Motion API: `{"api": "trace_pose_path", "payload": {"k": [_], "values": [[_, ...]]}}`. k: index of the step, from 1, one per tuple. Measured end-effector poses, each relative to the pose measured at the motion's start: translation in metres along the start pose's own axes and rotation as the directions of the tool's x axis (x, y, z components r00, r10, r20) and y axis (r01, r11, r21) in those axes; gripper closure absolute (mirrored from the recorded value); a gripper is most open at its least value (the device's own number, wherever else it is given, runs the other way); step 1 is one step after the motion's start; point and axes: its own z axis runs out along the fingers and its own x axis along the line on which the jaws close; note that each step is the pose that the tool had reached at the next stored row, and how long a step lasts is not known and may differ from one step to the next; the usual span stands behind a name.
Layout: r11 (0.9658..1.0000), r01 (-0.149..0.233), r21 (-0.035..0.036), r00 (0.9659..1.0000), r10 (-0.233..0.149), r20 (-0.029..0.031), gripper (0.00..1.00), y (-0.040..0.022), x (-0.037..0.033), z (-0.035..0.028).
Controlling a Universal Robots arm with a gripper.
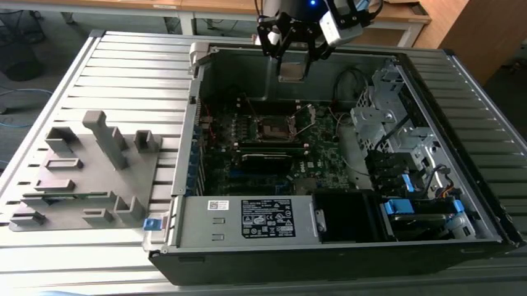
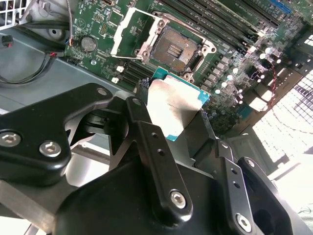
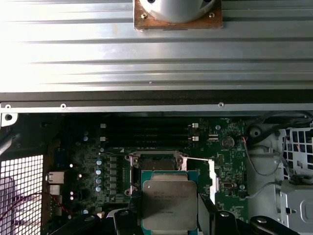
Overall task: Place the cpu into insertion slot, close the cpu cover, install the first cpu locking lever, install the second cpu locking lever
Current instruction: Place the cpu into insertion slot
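Jaws clenched on the cpu, hanging high over the open computer case in the exterior view. The second wrist view catches the insertion slot bare beyond the jaws, cpu cover flipped open; in the first wrist view the chip hides most of it.

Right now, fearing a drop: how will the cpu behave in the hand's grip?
The cpu looks a stiff flat plate, unlikely to flex. Held by thin edges in the hand, its smooth metal could slip or tilt. Probably light, being so thin.
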Motion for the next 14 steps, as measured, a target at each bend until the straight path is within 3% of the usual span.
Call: {"api": "trace_pose_path", "payload": {"k": [14], "values": [[1.0, 0.0, 0.0001, 1.0, 0.0, 0.0, 0.46, -0.0003, 0.0, 0.0024]]}}
